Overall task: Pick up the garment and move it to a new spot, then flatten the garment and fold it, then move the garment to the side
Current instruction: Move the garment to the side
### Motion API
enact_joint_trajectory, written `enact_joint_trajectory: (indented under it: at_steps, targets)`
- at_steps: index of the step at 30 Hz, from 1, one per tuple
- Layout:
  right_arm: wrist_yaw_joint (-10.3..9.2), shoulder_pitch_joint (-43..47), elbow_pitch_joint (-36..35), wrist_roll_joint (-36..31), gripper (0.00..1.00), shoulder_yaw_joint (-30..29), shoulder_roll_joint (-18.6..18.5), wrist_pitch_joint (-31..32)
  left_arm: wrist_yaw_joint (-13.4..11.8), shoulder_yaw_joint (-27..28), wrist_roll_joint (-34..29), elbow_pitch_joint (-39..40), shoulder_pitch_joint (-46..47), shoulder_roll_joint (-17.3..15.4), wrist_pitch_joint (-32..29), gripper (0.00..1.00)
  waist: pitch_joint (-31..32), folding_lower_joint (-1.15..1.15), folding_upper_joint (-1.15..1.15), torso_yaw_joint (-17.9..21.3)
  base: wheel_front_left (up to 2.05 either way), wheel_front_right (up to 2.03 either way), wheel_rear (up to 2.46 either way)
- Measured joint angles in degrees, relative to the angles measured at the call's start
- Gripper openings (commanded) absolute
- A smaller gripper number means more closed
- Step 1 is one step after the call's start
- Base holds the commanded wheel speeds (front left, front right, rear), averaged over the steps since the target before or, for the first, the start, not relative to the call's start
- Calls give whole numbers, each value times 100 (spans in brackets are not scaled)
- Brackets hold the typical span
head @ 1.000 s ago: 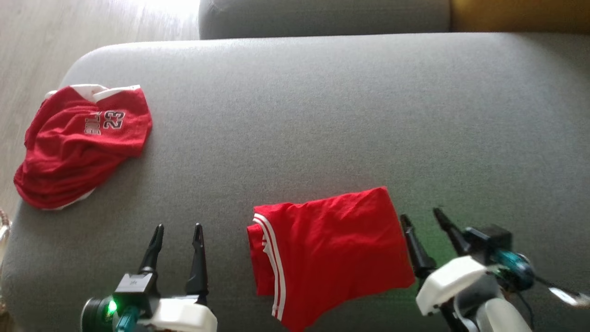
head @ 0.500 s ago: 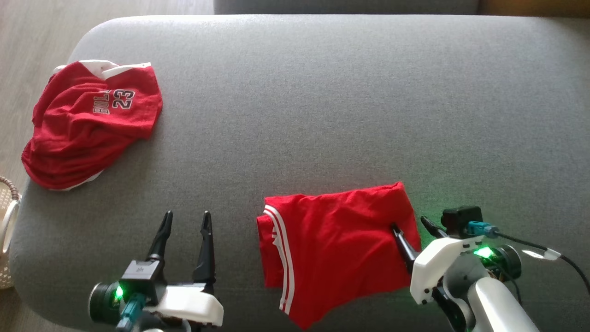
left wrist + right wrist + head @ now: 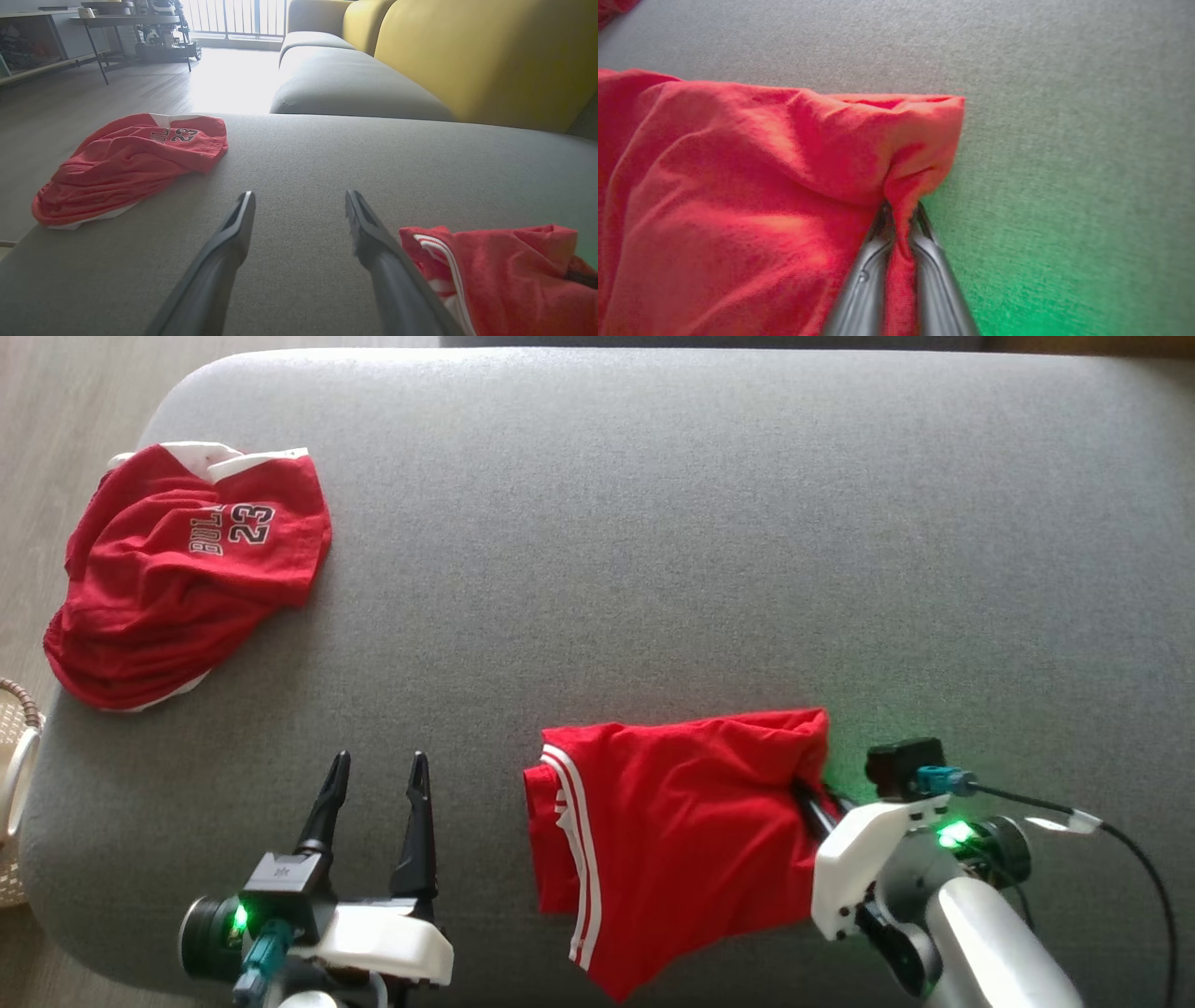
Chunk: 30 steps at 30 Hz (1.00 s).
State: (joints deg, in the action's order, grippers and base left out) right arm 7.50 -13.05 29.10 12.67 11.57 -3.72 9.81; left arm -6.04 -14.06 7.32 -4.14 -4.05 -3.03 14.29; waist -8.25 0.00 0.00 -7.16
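**Q:** What does the head view show?
**A:** A folded red garment (image 3: 672,840), soft knit with white stripes down its left edge, lies at lower centre of a broad grey cushion (image 3: 653,523) with a coarse weave and rounded corners. A crumpled red jersey (image 3: 187,579) numbered 23 sits at upper left, near the cushion's edge. Pale wood floor (image 3: 56,392) and a woven basket (image 3: 11,775) line the left border.

**Q:** And the arms?
**A:** The left gripper (image 3: 376,775), at lower left, points up the frame with its fingers apart, holding nothing. The right gripper (image 3: 822,795), at lower right, angles in to the garment's bunched right edge.

**Q:** The left wrist view?
**A:** Spread fingers hover over bare cushion, with the garment at lower right and the jersey at left. A yellow sofa back (image 3: 490,56) and a dark-legged table (image 3: 126,21) stand beyond.

**Q:** The right wrist view?
**A:** Both fingers are pinched together on a ridge of red cloth near the garment's corner, puckering it. Green light tints the weave at lower right.
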Motion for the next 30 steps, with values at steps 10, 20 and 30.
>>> enact_joint_trajectory:
  at_steps: [10, 20, 30]
  targets:
    - [1, -211, 75, -154, 0, 602, -337, -252, -2, -53, 0, 21, 1, 0, 1, 100, 75, 0, 0, 204, 0, 0, 0]
    - [2, -1299, -444, -127, 0, 1432, -1572, 13, 140, -231, -191, 89, 586, 1, 1, 100, -360, 0, 0, 677, 0, 0, 0]
    - [2, -2871, -703, 171, 0, 1897, -2628, 87, 712, -412, -728, 230, 1946, -121, 23, 100, -1326, 0, 0, 1422, 0, 0, 0]
